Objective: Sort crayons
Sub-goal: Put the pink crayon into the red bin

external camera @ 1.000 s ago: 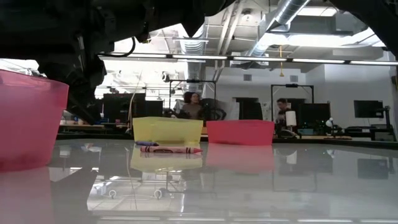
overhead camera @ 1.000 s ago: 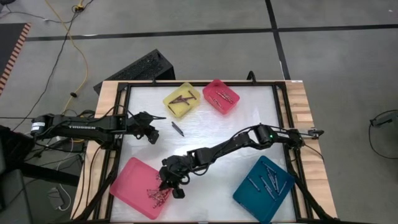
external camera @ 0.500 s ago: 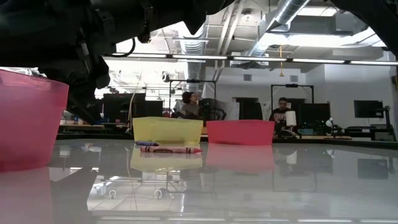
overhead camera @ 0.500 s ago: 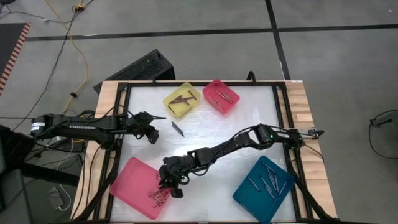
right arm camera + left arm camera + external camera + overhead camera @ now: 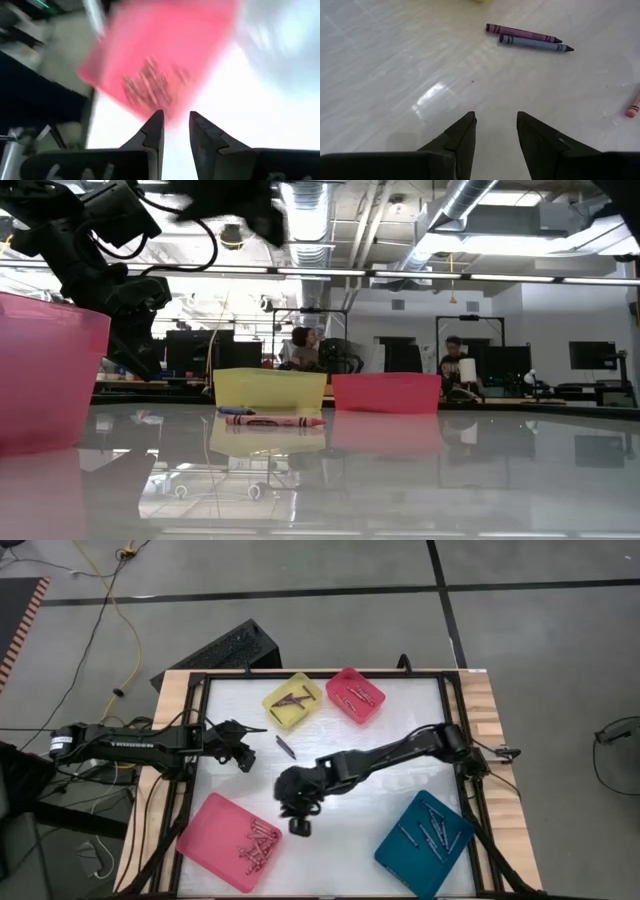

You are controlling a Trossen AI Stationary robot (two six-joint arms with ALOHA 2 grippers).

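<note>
Two crayons, one purple-pink (image 5: 522, 33) and one bluish grey (image 5: 535, 44), lie side by side on the white table (image 5: 285, 747), in front of the yellow tray in the low view (image 5: 270, 420). My left gripper (image 5: 243, 747) is open and empty, low over the table just left of them. My right gripper (image 5: 297, 818) is open and empty, in the air to the right of the large pink tray (image 5: 225, 840). That tray holds several crayons (image 5: 150, 82). A red crayon end (image 5: 634, 106) shows at the edge of the left wrist view.
A yellow tray (image 5: 293, 700) and a small pink tray (image 5: 355, 693) with crayons stand at the far side. A teal tray (image 5: 425, 840) with several crayons stands at the near right. A black frame (image 5: 190, 740) rims the table. People sit in the room behind (image 5: 310, 345).
My right gripper has risen from over the large pink tray's right side and drawn back toward the table's right and far side. The crayons in that tray, which it covered before, now show. My left arm has kept still.
</note>
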